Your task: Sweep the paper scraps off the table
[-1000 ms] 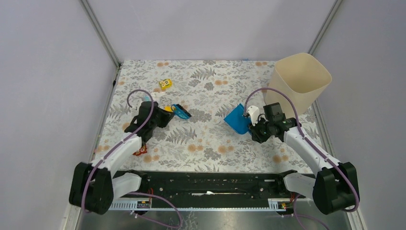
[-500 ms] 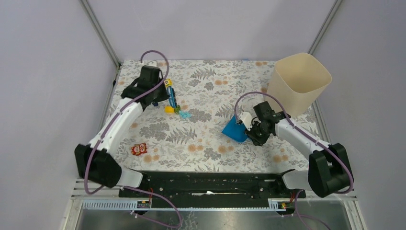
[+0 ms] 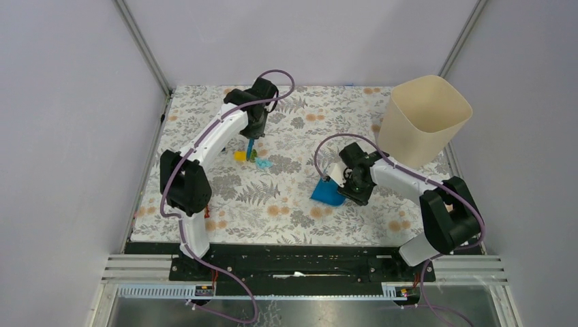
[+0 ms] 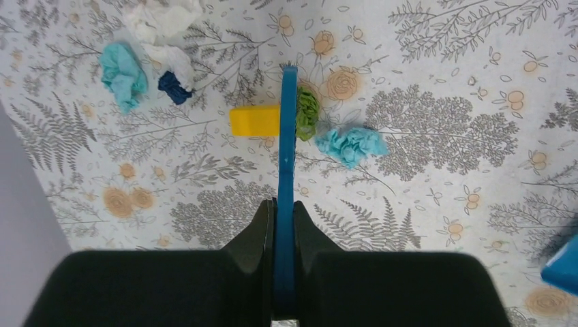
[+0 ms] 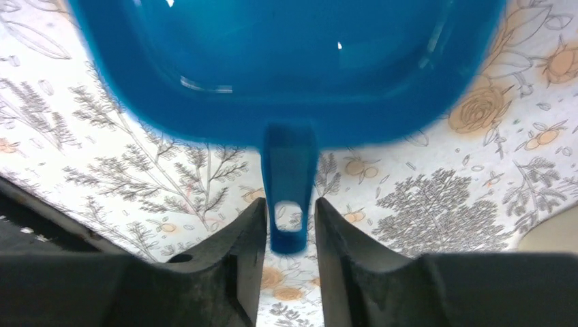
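Note:
My left gripper (image 3: 255, 131) (image 4: 284, 204) is shut on a thin blue brush (image 4: 287, 129) (image 3: 250, 148), which stands edge-on to the table (image 3: 293, 211). The brush tip lies between a yellow piece (image 4: 253, 120) and a green paper scrap (image 4: 308, 112). A light blue scrap (image 4: 351, 144) (image 3: 263, 163) lies just right of them. More scraps lie to the left: light blue (image 4: 123, 75), navy (image 4: 174, 87) and white (image 4: 163, 20). My right gripper (image 3: 345, 182) (image 5: 290, 204) is partly open around the handle of the blue dustpan (image 5: 286, 61) (image 3: 327, 193), right of the scraps.
A tall cream bin (image 3: 422, 119) stands at the back right, close behind my right arm. The left arm reaches across the back left of the table. Grey walls and metal posts close in the sides and back.
My left arm has turned and moved a little toward the back, and the brush now points down at the scraps. My right gripper has lowered the dustpan a little.

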Tool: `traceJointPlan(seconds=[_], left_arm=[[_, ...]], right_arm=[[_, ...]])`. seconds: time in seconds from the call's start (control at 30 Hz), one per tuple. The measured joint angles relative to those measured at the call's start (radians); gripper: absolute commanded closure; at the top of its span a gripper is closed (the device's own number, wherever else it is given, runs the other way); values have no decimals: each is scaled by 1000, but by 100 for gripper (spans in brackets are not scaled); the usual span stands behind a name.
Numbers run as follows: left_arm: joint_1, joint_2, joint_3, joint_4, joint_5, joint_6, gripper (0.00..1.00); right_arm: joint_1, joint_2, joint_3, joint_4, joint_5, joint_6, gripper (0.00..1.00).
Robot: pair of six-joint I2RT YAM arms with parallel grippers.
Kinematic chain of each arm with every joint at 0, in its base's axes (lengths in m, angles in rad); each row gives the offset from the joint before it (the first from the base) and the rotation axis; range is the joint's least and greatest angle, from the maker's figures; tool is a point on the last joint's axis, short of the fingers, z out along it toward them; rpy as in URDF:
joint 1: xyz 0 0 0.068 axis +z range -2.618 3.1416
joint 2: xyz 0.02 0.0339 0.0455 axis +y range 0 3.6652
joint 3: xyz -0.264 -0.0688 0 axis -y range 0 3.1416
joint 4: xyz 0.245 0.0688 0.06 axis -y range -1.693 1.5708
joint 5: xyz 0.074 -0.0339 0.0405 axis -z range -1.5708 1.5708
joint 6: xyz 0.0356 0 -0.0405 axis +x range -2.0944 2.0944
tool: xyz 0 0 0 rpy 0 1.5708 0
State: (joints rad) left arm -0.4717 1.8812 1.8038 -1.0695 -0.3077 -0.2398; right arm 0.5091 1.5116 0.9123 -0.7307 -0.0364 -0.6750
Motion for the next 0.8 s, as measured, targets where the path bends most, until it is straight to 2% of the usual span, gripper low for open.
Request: traceJointPlan(seconds=[0.1,0.2,0.37,0.47,0.7,0.8], left_arm=[[-3,34,56,-29,-23,23,100],[-3,39,84,-43,-31,34,100],[-3,41,95,-51,-34,42,100],[-3,54,95,-52,-34,48,100],[-3,80,95,-52,-27,60,100],[-3,82,95,-51,-27,61,100]], right_arm=[[5,20,-15,47,25,12,45],[5,-24,-73,108,29,13,29],[5,-151,-191,165,29,-12,27],[5,-193,-245,189,32,-29,34],[5,-178,-274,237,33,-31,69],[5,-168,-265,226,29,-26,81]])
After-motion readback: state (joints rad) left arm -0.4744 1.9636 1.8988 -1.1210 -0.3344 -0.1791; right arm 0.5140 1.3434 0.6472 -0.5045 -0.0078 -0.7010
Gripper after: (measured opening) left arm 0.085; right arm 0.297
